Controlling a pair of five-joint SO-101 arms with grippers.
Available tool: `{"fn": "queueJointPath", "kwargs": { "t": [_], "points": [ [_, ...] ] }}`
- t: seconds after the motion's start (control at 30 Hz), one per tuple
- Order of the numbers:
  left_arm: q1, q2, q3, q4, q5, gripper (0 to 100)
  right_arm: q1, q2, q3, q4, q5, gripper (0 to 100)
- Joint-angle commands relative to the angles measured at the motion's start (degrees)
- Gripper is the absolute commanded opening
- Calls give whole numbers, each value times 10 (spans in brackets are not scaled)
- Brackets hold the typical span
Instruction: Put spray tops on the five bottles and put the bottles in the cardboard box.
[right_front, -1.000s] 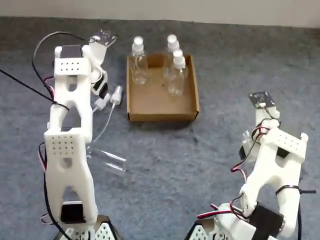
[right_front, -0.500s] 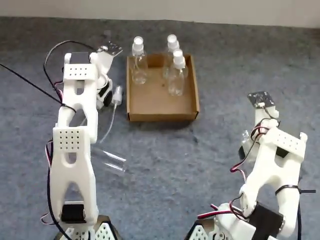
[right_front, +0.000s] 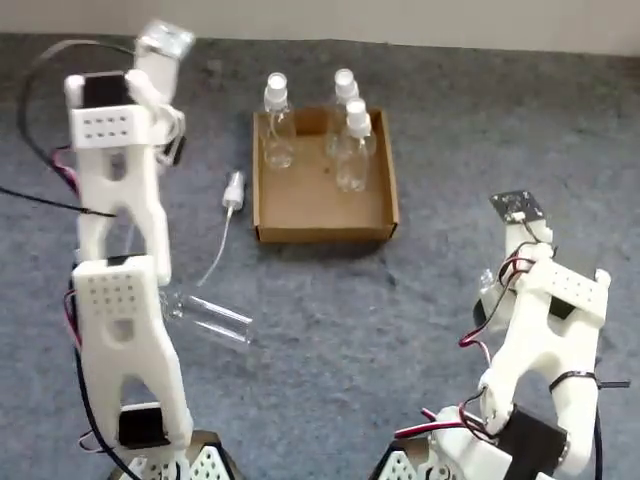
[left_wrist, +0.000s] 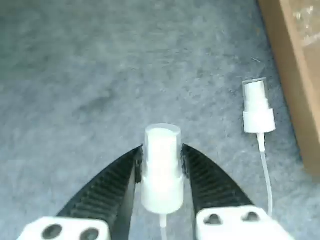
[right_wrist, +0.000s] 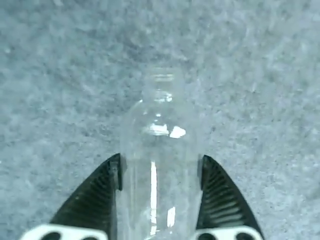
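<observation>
Left pincer (left_wrist: 161, 150) clamps a top (left_wrist: 161, 175); right pincer (right_wrist: 160, 162) grips an uncapped bottle (right_wrist: 159, 125). The top's tube (left_wrist: 161, 222) could miss the neck (right_wrist: 161, 80) and buckle.

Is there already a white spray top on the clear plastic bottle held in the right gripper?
No, the clear plastic bottle in the right gripper shows a bare, open neck with no top on it.

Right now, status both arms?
Left gripper shut on spray top. Right gripper shut on uncapped bottle. Three capped bottles in cardboard box; lying bottle, loose top outside.
</observation>
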Motion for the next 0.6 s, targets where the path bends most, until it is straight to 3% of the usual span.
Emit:
{"fn": "queueJointPath", "kwargs": {
  "t": [0.0,0.17,0.33,0.57],
  "points": [
    [-6,-175,175,7,22,3,-3,-25,-5,-3,4,134],
    [25,-436,507,-2,3,3,-3,-25,-7,19,3,180],
    [54,-696,801,-106,5,3,-4,-25,-10,61,3,220],
    [143,-935,1041,-137,53,3,-7,-25,-10,64,2,232]
  ]
}}
